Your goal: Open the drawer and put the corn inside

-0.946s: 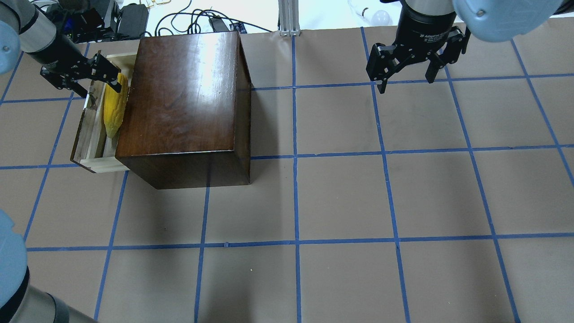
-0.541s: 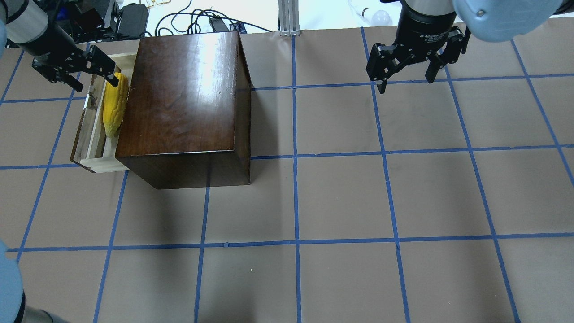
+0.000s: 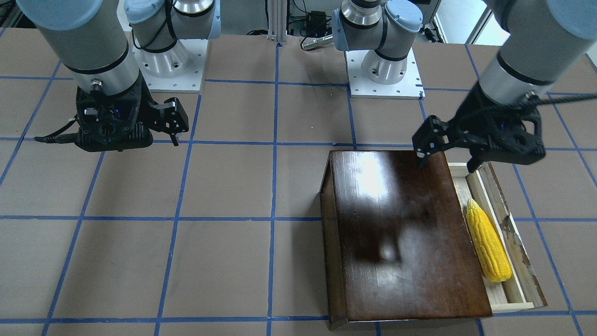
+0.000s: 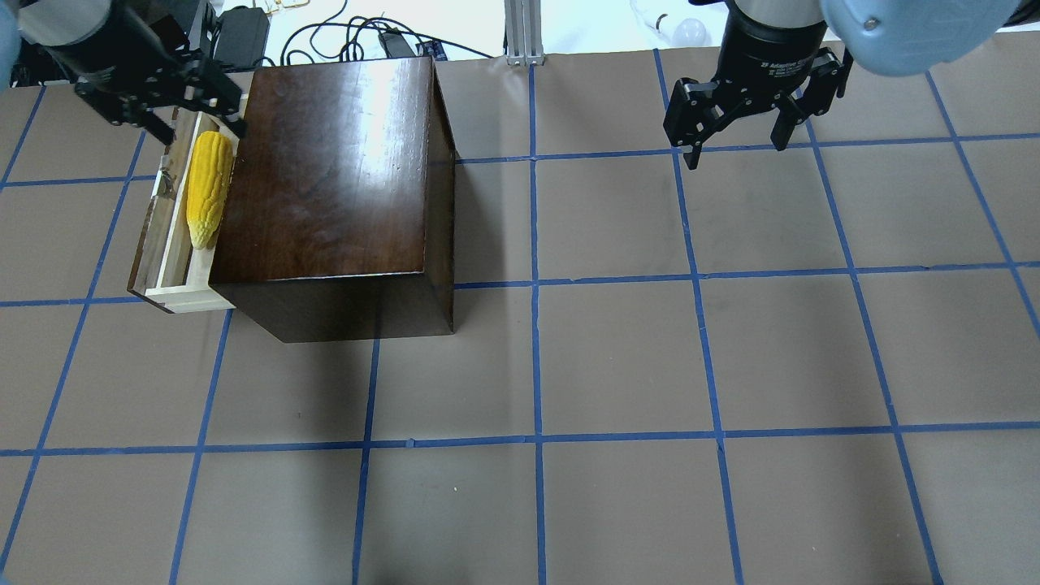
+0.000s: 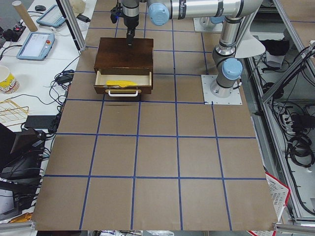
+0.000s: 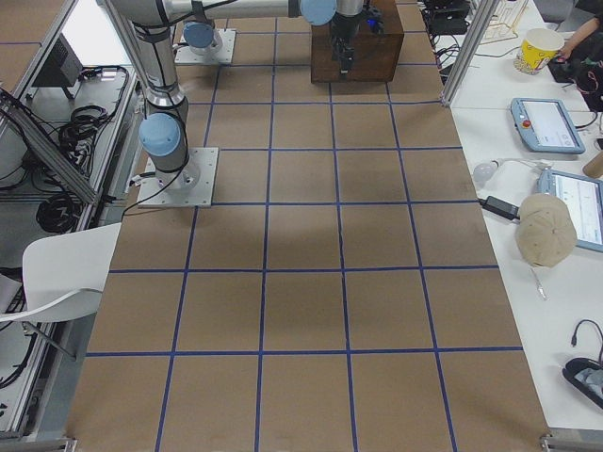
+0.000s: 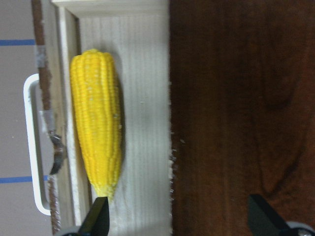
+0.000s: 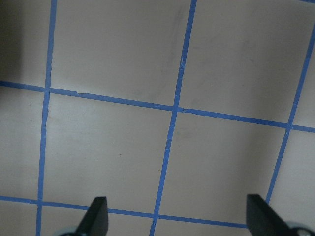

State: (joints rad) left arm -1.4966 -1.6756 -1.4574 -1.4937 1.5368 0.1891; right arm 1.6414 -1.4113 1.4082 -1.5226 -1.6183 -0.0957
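Note:
The yellow corn [image 4: 207, 191] lies lengthwise in the open drawer [image 4: 173, 252], which is pulled out of the left side of the dark-brown box [image 4: 333, 171]. It also shows in the front-facing view [image 3: 487, 242] and the left wrist view [image 7: 96, 137]. My left gripper [image 4: 201, 132] is open and empty. It hovers high above the box's edge beside the open drawer and touches nothing. My right gripper [image 4: 738, 153] is open and empty above the bare table at the far right.
The drawer has a white handle [image 7: 30, 147] on its worn front panel. Cables and power adapters [image 4: 244, 32] lie beyond the table's far edge, next to an aluminium post [image 4: 524, 32]. The arm bases [image 3: 382, 65] stand at the robot's side.
My left gripper has risen off the corn's blunt end and moved right, over the box's edge. The corn stays lying in the drawer. The right arm has not moved.

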